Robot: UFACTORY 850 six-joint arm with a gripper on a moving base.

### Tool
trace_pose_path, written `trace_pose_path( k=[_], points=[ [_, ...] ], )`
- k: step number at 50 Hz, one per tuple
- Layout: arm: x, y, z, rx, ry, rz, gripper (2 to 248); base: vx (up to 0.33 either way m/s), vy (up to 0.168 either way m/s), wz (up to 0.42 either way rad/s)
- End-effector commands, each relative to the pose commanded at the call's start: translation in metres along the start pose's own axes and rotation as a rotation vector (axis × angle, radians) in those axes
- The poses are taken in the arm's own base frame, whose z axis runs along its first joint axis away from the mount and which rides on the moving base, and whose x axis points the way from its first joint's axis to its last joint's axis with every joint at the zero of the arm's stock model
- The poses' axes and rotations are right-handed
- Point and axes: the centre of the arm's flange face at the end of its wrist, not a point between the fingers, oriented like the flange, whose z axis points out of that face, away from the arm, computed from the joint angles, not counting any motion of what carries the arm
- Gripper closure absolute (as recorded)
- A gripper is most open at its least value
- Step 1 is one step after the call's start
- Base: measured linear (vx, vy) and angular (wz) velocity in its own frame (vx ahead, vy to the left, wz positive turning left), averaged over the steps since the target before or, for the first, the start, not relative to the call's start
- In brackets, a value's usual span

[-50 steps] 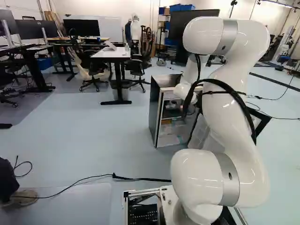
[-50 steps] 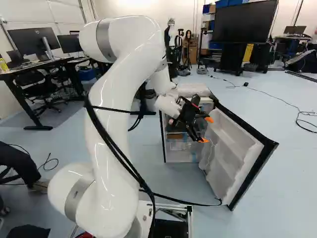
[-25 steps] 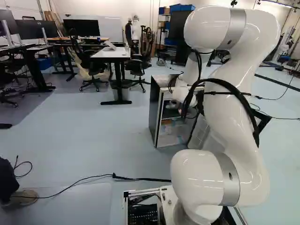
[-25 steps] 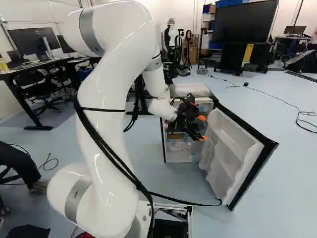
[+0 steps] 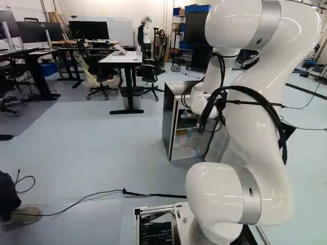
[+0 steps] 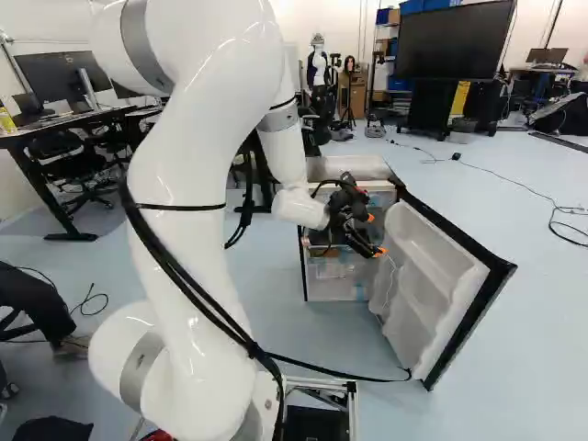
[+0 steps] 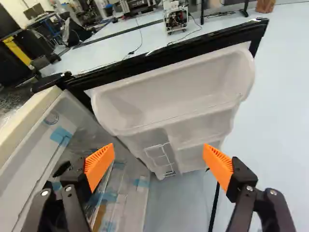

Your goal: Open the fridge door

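Holding my gripper (image 6: 375, 235) wide open, I have nothing between its two fingers; their orange pads (image 7: 100, 165) face each other across a broad gap. The fridge (image 6: 372, 168) stands on the floor (image 5: 92, 148) ahead of my base, and its door (image 6: 487, 265) is swung well out from the cabinet, with the pale inner side showing. In the right base view I reach in from the left, and the gripper is at the fridge's open front, near the inner side of the door. Looking along my fingers, I see the door's moulded upper bin (image 7: 174, 94) ahead of me, with more compartments below it, seen through the space between the pads. The fridge's interior lies beside and beyond one finger, with pieces of blue tape (image 7: 61, 135) on its clear and white parts. Past the door's dark edge, a small wheeled machine (image 7: 175, 20) stands on the floor. A black cable (image 6: 322, 369) runs low across the floor toward the bottom corner of the door. At the back of the left base view, a white desk (image 5: 121, 59) stands between two dark office chairs (image 5: 102, 75).
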Motion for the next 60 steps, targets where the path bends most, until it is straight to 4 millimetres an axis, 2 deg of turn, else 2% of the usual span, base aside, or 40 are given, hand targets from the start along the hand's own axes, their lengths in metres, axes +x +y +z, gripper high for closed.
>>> trace_pose_path(
  k=[21,40,60],
  points=[
    [0.006,0.018,-0.004,0.089,-0.021,-0.094,3,0.0,0.0,0.0],
    [0.006,0.017,-0.008,0.109,-0.021,-0.105,3,0.0,0.0,0.0],
    [0.007,0.017,-0.026,0.18,-0.022,-0.148,3,0.0,0.0,0.0]
  ],
)
